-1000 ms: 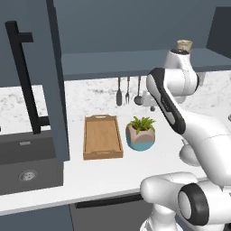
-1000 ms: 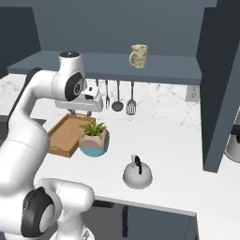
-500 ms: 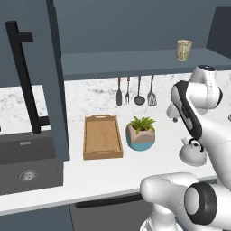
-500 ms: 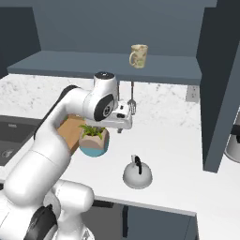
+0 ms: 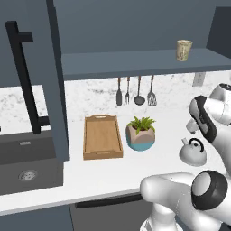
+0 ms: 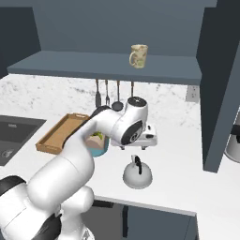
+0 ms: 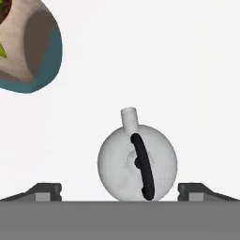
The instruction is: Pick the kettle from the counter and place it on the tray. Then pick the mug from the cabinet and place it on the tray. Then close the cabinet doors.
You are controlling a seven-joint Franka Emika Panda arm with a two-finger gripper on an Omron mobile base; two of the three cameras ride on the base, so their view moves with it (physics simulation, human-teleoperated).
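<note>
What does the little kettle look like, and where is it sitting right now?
The kettle is a small, squat silver-grey dome with a short spout and a black arched handle across its top. It stands upright on the white speckled counter, to the right of the plant pot and apart from it. Nothing is touching it. The gripper hovers open just above it, one finger tip on each side in the hand view.

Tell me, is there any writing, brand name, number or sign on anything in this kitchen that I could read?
None: no readable text in any view.
The mug on the cabinet shelf has only a faint speckled pattern, no letters.
The kettle, the tray and the plant pot are plain.
The wall outlet bears no legible marking.
</note>
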